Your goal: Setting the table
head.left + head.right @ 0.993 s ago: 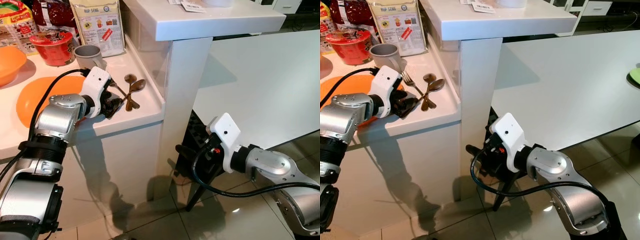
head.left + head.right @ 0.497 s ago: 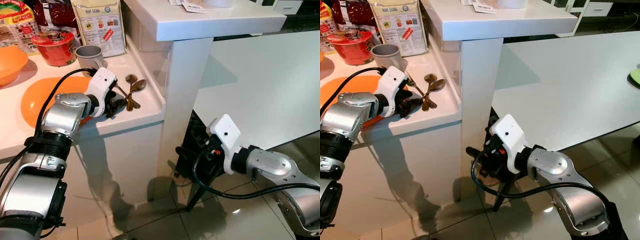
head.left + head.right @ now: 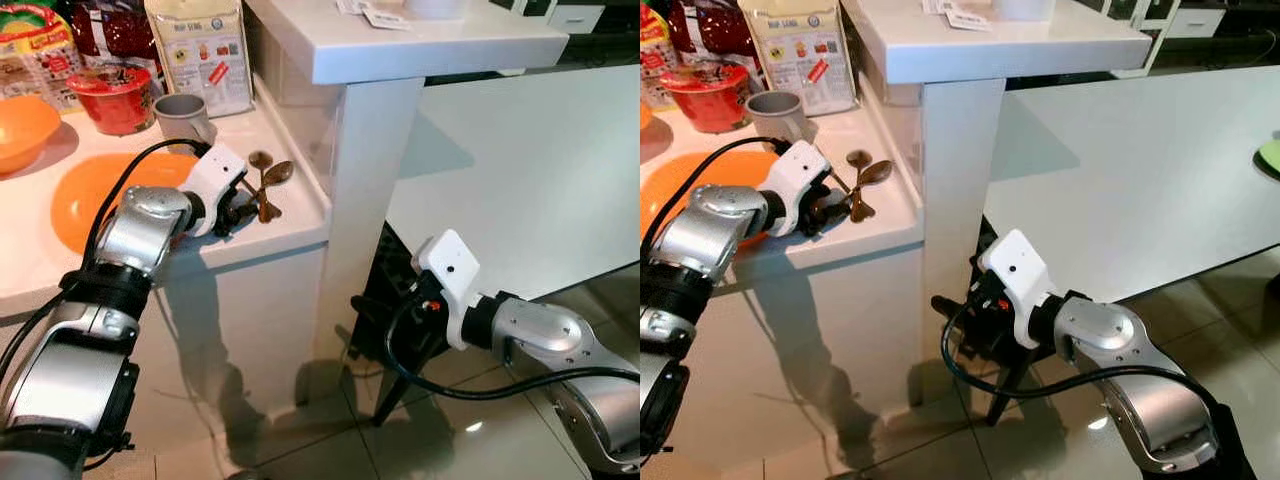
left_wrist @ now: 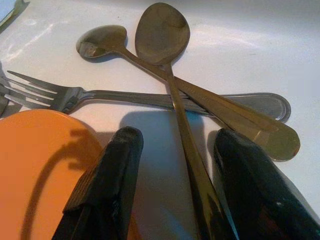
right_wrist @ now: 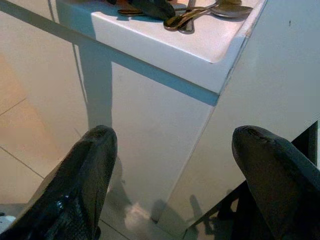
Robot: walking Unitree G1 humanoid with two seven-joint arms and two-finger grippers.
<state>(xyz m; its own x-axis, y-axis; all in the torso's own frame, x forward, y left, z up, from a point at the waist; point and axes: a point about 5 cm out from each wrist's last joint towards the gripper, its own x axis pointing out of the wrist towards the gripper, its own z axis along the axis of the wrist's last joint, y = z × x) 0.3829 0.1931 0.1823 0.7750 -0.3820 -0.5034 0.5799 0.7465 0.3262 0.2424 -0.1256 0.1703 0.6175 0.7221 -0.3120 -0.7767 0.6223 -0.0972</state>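
Observation:
Two dark metal spoons (image 3: 268, 183) and a fork (image 4: 60, 95) lie crossed on the white counter (image 3: 290, 225), next to an orange plate (image 3: 85, 195). My left gripper (image 3: 236, 208) rests low on the counter at the spoons' handle ends. In the left wrist view it (image 4: 177, 140) is open, and one spoon (image 4: 162, 32) runs its handle between the two fingers without being clamped. The orange plate's rim (image 4: 35, 160) lies under one finger. My right gripper (image 3: 368, 305) hangs open slightly above counter height beside the cabinet, holding nothing (image 5: 170, 145).
A grey cup (image 3: 183, 112), a red bowl (image 3: 117, 95), an orange bowl (image 3: 20, 125) and snack bags (image 3: 200, 50) stand at the back of the counter. A white pillar and shelf (image 3: 370, 150) border the spoons. A white dining table (image 3: 530, 170) stands to the right, black chair legs (image 3: 395, 345) beneath.
My left gripper has shifted slightly at the spoon handles, now straddling one. The right arm has stayed put.

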